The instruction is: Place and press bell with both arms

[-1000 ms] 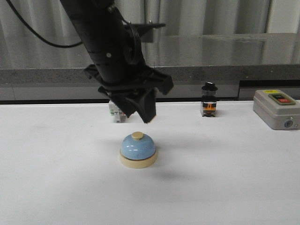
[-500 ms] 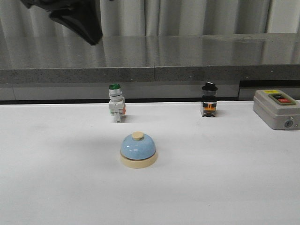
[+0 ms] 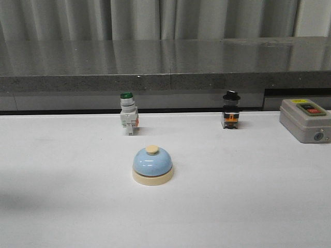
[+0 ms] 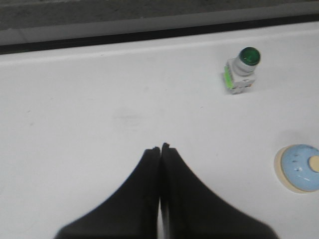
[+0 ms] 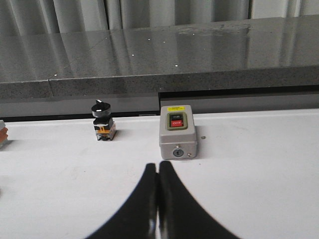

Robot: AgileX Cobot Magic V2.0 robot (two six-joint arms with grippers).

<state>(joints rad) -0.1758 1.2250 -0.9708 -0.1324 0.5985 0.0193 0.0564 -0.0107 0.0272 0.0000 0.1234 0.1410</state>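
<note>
Since left arm has lifted clear out of front view, white tabletop [image 3: 62,206] now shows no arm at all; bell stands alone, upright, placement apparently done. Judgement: press step either finished or next falls to other arm. Left hand [image 4: 160,148] clenched, empty, hanging above bare tabletop, well apart from bell [image 4: 300,168]. Right hand [image 5: 158,165] also clenched, empty, facing grey switch box [image 5: 178,132], bell outside its view. Bell [image 3: 152,165] sits mid-tabletop, nearer than green-capped switch [image 3: 128,119] and black-knob switch [image 3: 230,109].
</note>
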